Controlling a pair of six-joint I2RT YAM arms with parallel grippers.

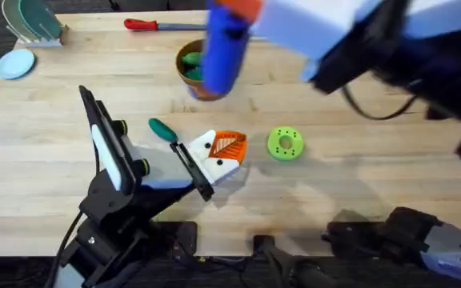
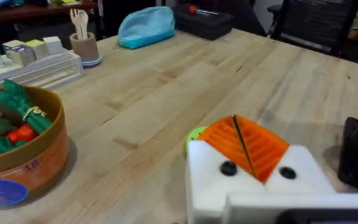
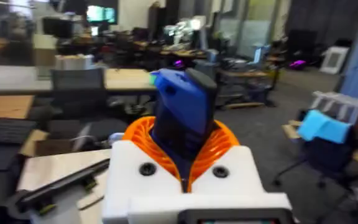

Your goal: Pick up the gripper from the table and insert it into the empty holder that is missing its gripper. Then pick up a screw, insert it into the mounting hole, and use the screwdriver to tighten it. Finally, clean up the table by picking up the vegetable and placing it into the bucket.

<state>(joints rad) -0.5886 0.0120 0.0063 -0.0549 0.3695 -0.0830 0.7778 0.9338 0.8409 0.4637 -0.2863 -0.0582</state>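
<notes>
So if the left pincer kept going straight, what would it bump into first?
Most likely the green disc, lying on the table just ahead of the left pincer. Nothing else seems to lie between them, though the gap is hard to judge.

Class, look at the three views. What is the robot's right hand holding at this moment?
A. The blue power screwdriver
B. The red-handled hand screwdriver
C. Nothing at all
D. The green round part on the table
A: in the right wrist view the right hand is shut on the blue screwdriver, whose thick blue body rises between its orange ribbed pads; the overhead view shows it raised above the table.
</notes>
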